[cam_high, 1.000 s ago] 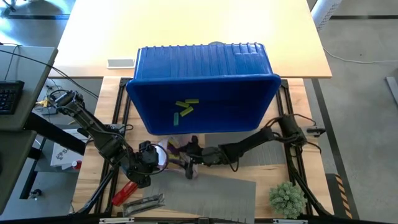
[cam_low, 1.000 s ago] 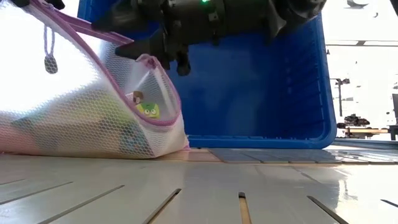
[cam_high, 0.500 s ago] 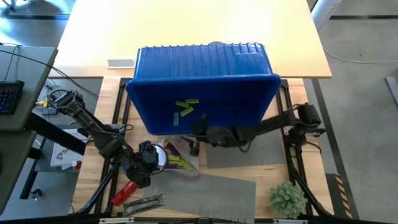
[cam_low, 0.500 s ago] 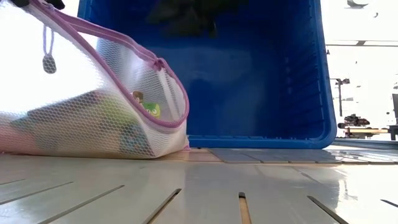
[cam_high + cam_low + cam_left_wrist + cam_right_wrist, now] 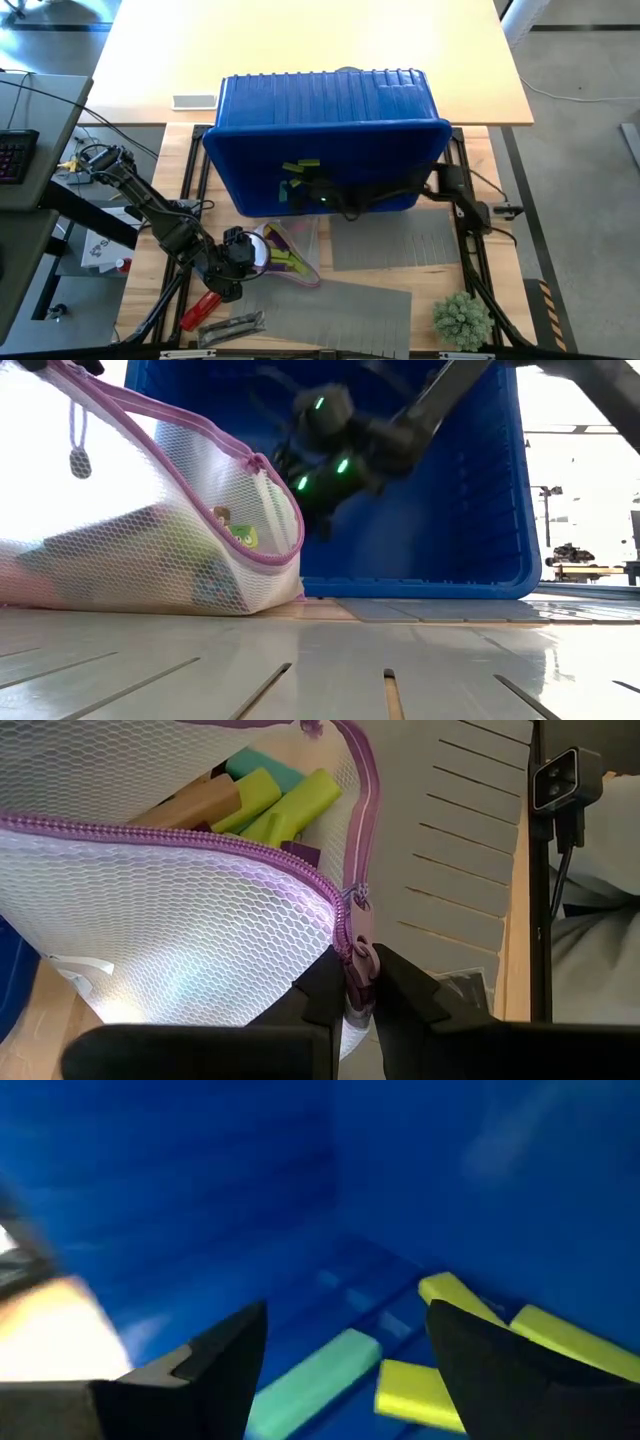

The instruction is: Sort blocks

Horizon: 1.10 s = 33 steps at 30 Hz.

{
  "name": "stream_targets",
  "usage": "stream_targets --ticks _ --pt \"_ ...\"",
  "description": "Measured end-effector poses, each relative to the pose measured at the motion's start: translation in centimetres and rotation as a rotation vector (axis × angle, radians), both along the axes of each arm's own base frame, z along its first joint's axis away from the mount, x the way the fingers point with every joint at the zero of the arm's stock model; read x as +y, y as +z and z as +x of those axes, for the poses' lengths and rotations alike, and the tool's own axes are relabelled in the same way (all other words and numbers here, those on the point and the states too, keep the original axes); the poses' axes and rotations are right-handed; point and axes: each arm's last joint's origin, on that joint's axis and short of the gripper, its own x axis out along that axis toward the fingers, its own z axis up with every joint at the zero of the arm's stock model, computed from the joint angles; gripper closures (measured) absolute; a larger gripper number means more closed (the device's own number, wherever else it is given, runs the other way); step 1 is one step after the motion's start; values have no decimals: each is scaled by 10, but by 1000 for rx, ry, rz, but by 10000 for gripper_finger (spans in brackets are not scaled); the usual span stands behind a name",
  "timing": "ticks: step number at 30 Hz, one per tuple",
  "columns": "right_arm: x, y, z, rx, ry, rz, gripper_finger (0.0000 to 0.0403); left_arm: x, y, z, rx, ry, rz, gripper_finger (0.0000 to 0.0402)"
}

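Note:
A white mesh bag (image 5: 285,255) with a purple zip rim lies on the table in front of the blue bin (image 5: 330,100). It holds lime (image 5: 300,805), teal (image 5: 255,765), tan (image 5: 190,810) and purple blocks. My left gripper (image 5: 247,255) is shut on the bag's rim at its left end. My right gripper (image 5: 295,187) reaches into the bin and stands open (image 5: 345,1350) just above the bin's floor. There a teal block (image 5: 315,1380) and lime blocks (image 5: 420,1390) lie loose. In the low view the right gripper (image 5: 310,510) is blurred. My left gripper pinches the bag's purple zip rim (image 5: 352,935) between its two fingers (image 5: 325,990), close to where the zip ends. The fingers come slanting down from the table's near left. The held rim is raised and keeps the mouth open, while the bag's body (image 5: 150,550) rests on the table.
Grey ribbed mats (image 5: 370,300) lie on the table's near half, partly under the bag. A red tool (image 5: 200,308) and a silvery piece (image 5: 232,325) lie near the front left. A green tuft (image 5: 462,318) stands at the front right. The bin's walls enclose my right gripper.
My right gripper has swung from the bag's mouth toward the table's far edge, in through the bin's open near side. My left gripper and the bag have kept their place.

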Motion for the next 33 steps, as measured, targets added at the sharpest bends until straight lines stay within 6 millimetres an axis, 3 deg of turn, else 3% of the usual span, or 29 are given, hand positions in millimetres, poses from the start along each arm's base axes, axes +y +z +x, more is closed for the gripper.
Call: stream_targets --ticks 8,13,17,23,29,33 --pt "-33 -54 57 93 -94 -4 142 0 0 0 0 0 0 378" --pt "-42 -57 76 204 -54 -51 142 0 0 0 0 0 0 378" --pt "-46 -49 70 432 -37 -77 142 0 0 0 0 0 0 378" --pt "-53 -20 39 727 -62 -78 142 0 0 0 1 0 0 378" --pt "-65 3 40 632 -142 -108 142 0 0 0 1 0 -1 378" --pt "-79 -11 34 620 -274 -76 142 0 0 0 1 -1 0 378"
